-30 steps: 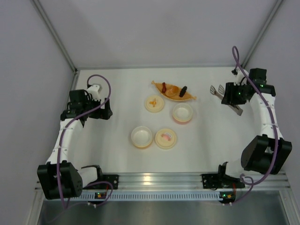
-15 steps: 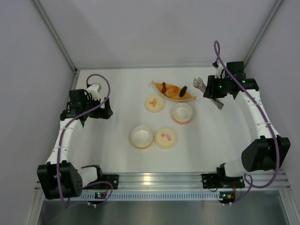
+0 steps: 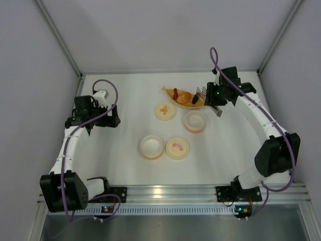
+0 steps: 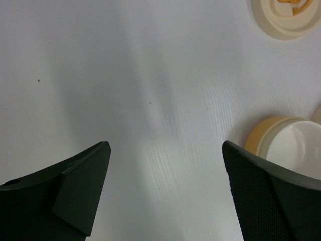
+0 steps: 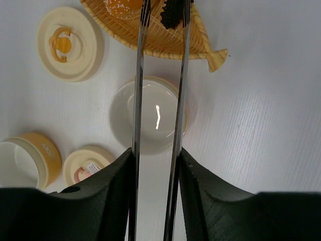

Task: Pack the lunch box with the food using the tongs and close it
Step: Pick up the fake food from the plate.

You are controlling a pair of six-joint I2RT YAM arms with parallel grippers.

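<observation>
**Tongs over the dish, left side idle**

White tabletop (image 3: 125, 165) fills the floor of a pale-walled enclosure, and everything you need sits in its middle.

Your right end effector (image 5: 156, 160) is clamped on the tongs (image 5: 139, 90), one finger pressed against the outside of each thin arm. In the right wrist view the two arms run nearly parallel, with a narrow gap between them, from the bottom centre to the top edge of the frame. They pass over the white bowl (image 5: 120, 110) and reach the dish (image 5: 200, 30) at the top. The black piece (image 5: 172, 15) lies in the dish between the arms, against the right one. The tips are cut off by the frame, so you cannot tell whether it is pinched. The orange-brown lump (image 5: 120, 5) lies in the dish too, just left of the tongs. In the top view the dark red piece (image 3: 175, 93) stands at the dish's left end.

Your left end effector (image 4: 165, 150) is spread wide and grips nothing, with bare tabletop under it, at the left of the top view.

In the right wrist view, the yellow lid (image 5: 83, 60) lies at upper left. The orange bowl (image 5: 25, 160) and the pink lid (image 5: 88, 165) sit at lower left.
</observation>
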